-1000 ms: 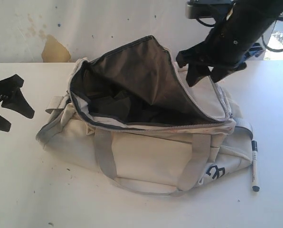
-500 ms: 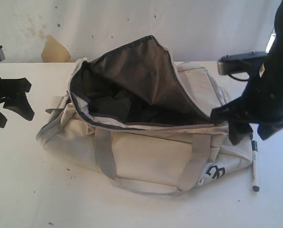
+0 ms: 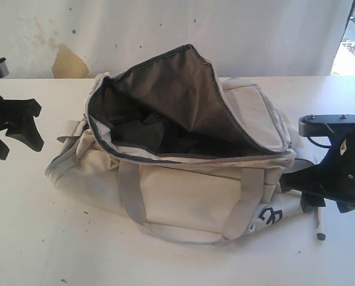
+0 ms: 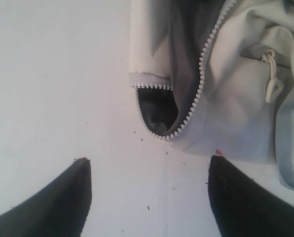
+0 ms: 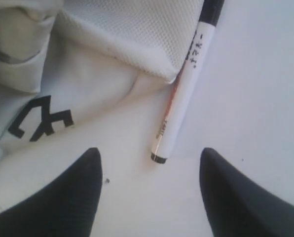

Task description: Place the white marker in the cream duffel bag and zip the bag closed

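**Right Arm Lowered to the Marker**

Within the last second the right gripper [image 5: 149,152] descended from above the cream duffel bag [image 3: 189,196] toward the table [image 3: 46,250] at the bag's logo end, directly over the white marker [image 5: 184,94]. We judged this to be the approach to the pick; insertion and zipping remained undone. The left gripper [image 4: 149,159] kept its station off the bag's opposite end. Both sets of fingers stood apart, gripping nothing.

The exterior view showed the bag unzipped, flap raised and dark lining exposed, but the arm hid most of the marker. The right wrist view showed the marker's length: flat on the table, touching the bag's mesh edge, its banded end lined up between the fingertips. Both the left wrist and exterior views showed the zipper [image 4: 201,74] end.
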{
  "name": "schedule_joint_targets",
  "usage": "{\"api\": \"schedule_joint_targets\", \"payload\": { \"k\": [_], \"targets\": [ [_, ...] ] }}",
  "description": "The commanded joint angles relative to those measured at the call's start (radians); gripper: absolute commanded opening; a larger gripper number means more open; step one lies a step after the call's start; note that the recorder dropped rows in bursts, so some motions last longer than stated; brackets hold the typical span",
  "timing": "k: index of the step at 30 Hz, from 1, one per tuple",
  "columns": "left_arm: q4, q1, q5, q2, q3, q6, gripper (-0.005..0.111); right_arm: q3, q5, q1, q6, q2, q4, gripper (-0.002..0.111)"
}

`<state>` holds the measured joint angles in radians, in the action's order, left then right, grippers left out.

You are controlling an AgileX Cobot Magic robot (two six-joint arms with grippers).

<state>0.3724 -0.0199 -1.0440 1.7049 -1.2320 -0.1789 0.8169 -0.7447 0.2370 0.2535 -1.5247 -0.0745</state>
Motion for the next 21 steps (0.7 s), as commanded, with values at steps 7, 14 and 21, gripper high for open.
{"api": "schedule_joint_targets", "payload": {
  "k": [7,14,21],
  "targets": [
    [-0.001,-0.005,-0.003,-0.012,-0.004,0.003,0.073,-0.042,0.17,-0.013,0.066,-0.101,-0.068,0.054],
    [-0.001,-0.005,0.001,-0.012,-0.004,0.001,0.073,-0.042,0.203,-0.065,0.068,-0.155,-0.081,0.054],
    [-0.001,-0.005,0.003,-0.012,-0.004,-0.001,0.073,-0.042,0.273,-0.069,0.064,-0.172,-0.083,0.054]
  ]
}}
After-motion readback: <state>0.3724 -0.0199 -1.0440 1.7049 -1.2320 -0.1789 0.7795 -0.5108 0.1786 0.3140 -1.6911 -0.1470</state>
